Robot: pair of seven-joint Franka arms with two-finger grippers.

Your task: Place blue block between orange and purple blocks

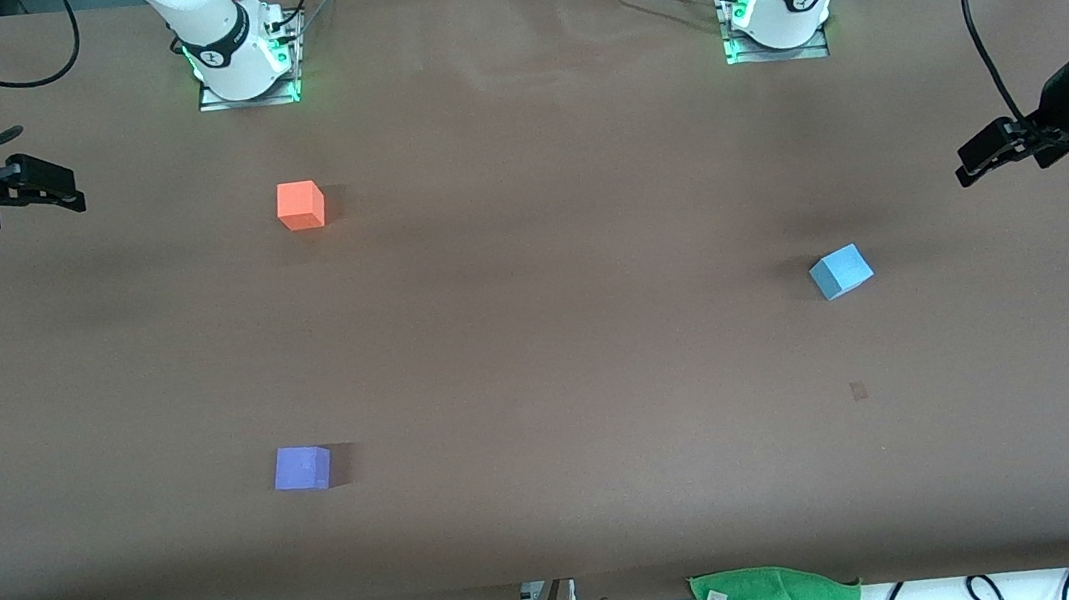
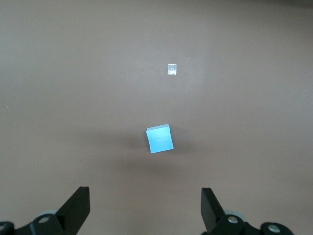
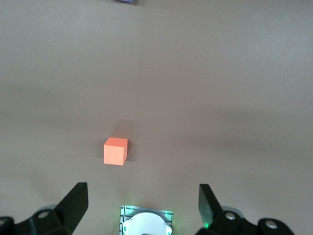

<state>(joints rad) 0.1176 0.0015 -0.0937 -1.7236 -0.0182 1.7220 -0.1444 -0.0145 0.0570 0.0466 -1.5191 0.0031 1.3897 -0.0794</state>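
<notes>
Both of my claws hung spread and empty at the table's ends. Across the front view, my right gripper (image 1: 64, 188) came first, up at its own end, with the orange block (image 1: 300, 205) and the purple block (image 1: 302, 467) on that half, purple nearer the front camera. The blue block (image 1: 840, 271) sat well apart from them, toward the left arm's end, with my left gripper (image 1: 977, 161) high up and well away from it. My left wrist view had the cube (image 2: 160, 139) ahead of the fingers (image 2: 78, 205), turned slightly askew. I judged the left arm nearer for the pick.
</notes>
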